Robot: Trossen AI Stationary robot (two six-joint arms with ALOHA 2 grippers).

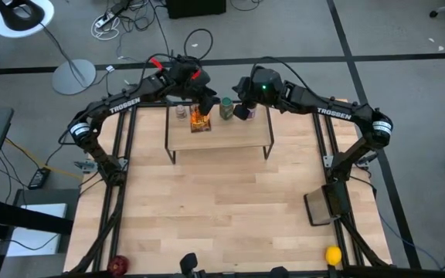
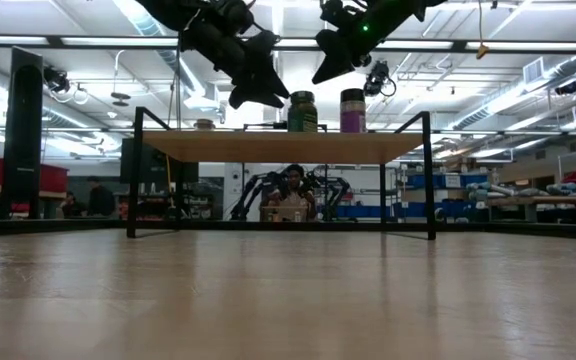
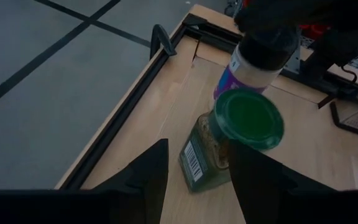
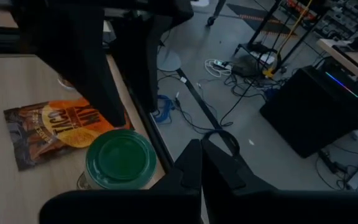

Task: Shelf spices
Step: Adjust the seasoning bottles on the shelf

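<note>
The shelf stands at the table's far side. On its board are a tiny pale-capped jar, a flat orange-brown packet lying flat, a green-lidded jar and a dark-lidded purple-labelled jar, both upright. My left gripper hangs open above the board by the packet, slanting down toward the green-lidded jar without touching it. My right gripper is shut, raised above the two jars, with nothing between its fingers.
A yellow ball lies at the table's near right edge, with a dark-edged bin beyond it and a red thing at the near left. The wooden tabletop stretches bare before the shelf. A person sits beyond the table.
</note>
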